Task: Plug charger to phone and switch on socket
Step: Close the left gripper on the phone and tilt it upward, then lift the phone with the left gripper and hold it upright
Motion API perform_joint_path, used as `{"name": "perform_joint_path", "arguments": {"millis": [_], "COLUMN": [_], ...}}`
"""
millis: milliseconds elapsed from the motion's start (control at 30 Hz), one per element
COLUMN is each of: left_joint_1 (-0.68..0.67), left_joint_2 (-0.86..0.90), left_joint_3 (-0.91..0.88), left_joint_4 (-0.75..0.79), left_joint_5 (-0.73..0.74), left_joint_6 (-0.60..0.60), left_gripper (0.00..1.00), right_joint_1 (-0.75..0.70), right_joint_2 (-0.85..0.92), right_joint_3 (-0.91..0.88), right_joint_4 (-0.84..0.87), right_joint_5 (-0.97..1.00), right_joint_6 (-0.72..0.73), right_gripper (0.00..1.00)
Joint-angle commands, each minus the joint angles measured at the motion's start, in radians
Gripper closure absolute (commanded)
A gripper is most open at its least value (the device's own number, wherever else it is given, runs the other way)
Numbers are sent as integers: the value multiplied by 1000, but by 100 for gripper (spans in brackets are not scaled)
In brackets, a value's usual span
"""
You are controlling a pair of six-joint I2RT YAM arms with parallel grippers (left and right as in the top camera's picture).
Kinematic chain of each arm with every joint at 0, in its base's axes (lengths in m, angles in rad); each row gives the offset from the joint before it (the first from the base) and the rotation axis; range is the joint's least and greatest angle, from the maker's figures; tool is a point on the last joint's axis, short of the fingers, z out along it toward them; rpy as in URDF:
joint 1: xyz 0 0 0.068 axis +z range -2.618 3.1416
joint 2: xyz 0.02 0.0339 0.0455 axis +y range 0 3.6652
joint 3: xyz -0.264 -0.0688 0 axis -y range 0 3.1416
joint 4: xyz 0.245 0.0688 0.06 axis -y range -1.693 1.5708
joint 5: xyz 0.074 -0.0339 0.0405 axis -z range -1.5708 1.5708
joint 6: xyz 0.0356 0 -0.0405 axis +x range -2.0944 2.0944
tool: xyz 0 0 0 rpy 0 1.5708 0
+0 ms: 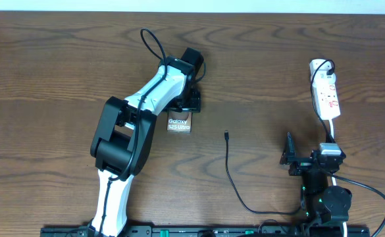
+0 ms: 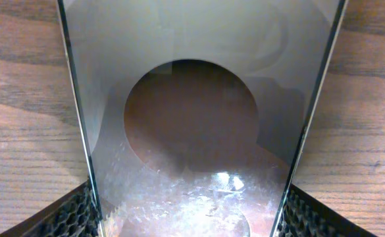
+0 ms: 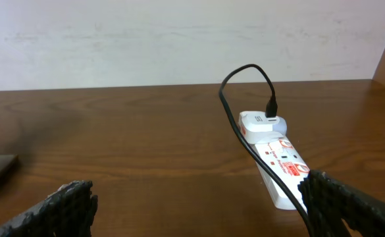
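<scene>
The phone [image 1: 179, 123], a grey-bronze slab with white "Galaxy" lettering, lies left of the table's centre. My left gripper [image 1: 188, 100] is over its far end. In the left wrist view the phone [image 2: 192, 131] fills the gap between the fingers, and the left gripper [image 2: 189, 214] is closing on its two long edges. The charger's black cable [image 1: 229, 168] lies loose, its plug tip [image 1: 226, 134] to the right of the phone and apart from it. The white socket strip [image 1: 326, 92] lies at the far right. My right gripper [image 1: 312, 157] is open and empty just short of the strip.
In the right wrist view the socket strip [image 3: 278, 164] lies ahead on the right, with the black cable [image 3: 245, 72] looping into a white adapter on it. The right gripper's [image 3: 199, 197] fingers stand wide apart. The cable runs along the front edge [image 1: 271, 212].
</scene>
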Motion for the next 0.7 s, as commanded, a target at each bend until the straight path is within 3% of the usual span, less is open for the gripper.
{"name": "perform_joint_path", "arguments": {"millis": [0, 67, 400, 667], "left_joint_1": [3, 3, 3, 3], "left_joint_2": [-11, -11, -38, -163], "left_joint_3": [-24, -24, 34, 45], "left_joint_4": [-6, -6, -50, -54], "left_joint_5": [-5, -5, 3, 18], "left_joint_6": [5, 5, 4, -16], "left_gripper": [28, 32, 32, 32], "right_joint_1": [-7, -7, -7, -7], "right_joint_2": [-5, -5, -5, -5], "right_joint_3": [-3, -3, -3, -3], "right_joint_4": [-2, -2, -2, -2], "right_joint_5": [-1, -1, -1, -1], "right_joint_6": [-11, -11, -11, -11], "right_gripper": [1, 1, 1, 1]}}
